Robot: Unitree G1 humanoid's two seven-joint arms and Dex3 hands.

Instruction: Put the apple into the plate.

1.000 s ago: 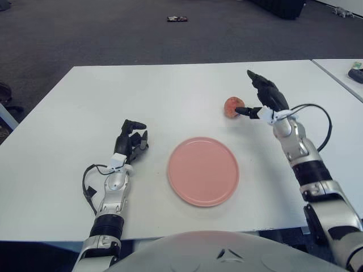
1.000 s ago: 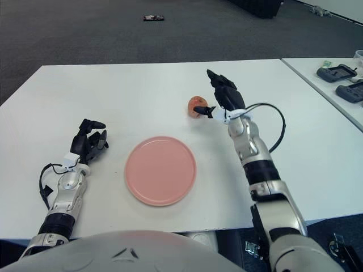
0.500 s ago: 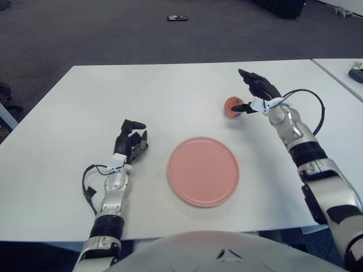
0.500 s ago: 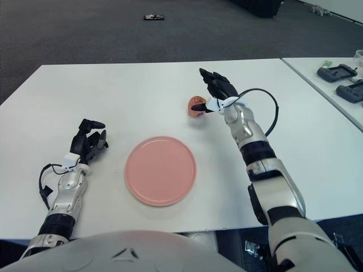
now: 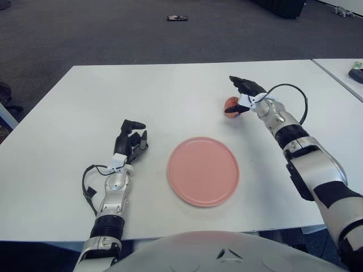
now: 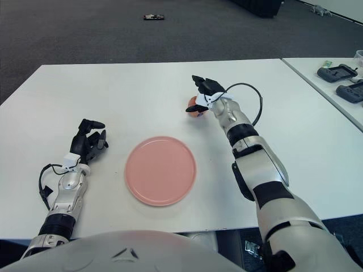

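left eye view: the right hand [image 5: 245, 94] reaches out over the white table [image 5: 85, 102], fingers spread wide open above and beside the apple [image 5: 230, 107], not yet around it. the apple sits on the table, beyond the pink plate [image 5: 202, 170] and to its right, apart from it. the left hand [image 5: 130, 140] shows left of the plate, fingers curled, holding nothing.

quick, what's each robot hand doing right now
Left robot hand: curled shut, holding nothing, left of the pink plate.
Right robot hand: over the apple, fingers wide open, not yet around it.
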